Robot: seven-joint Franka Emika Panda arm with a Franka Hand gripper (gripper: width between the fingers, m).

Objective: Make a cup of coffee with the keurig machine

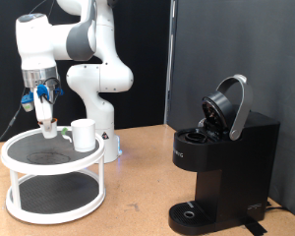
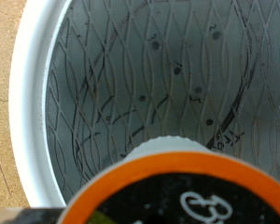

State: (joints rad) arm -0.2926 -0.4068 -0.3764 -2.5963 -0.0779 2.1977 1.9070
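Over stand | tool pinching pod, partly cropped | keurig machine lid up

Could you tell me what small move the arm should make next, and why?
Probably lift the pod straight up off the stand: the claw sits low over the top tier beside the cup, the pod shows at the bottom of the wrist view, and the machine has its lid open.
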